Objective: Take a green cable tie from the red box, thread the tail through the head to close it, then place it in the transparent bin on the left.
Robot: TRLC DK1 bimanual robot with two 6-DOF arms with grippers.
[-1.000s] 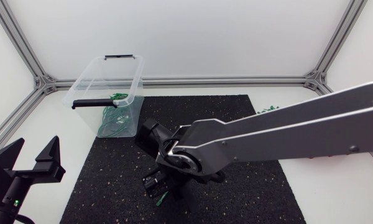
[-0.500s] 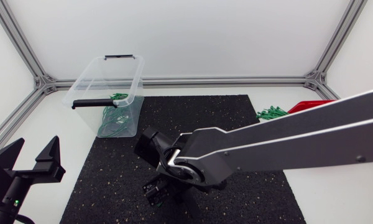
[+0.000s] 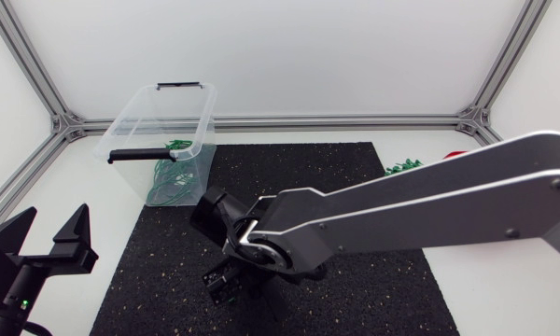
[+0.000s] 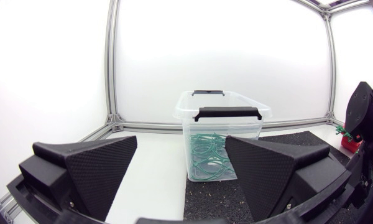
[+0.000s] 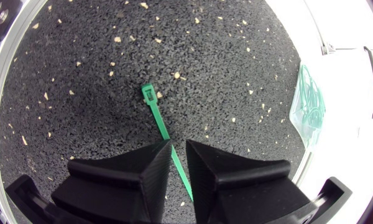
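Note:
A green cable tie lies flat on the black mat, its head pointing away from my right gripper. The strap runs into the narrow gap between the right fingers, which are open with a sliver of space left. From above, the right gripper points down at the mat's front middle and hides the tie. My left gripper sits open and empty at the front left. The transparent bin stands back left with closed green ties inside. The red box is at the far right.
The black mat covers the table's middle. My right arm stretches across it from the right edge. Loose green ties stick out by the red box. In the left wrist view the bin stands ahead of the left gripper.
The right gripper has slid left across the mat and its fingers have drawn closer around the tie's strap. The right arm now covers more of the red box. The left arm is unmoved.

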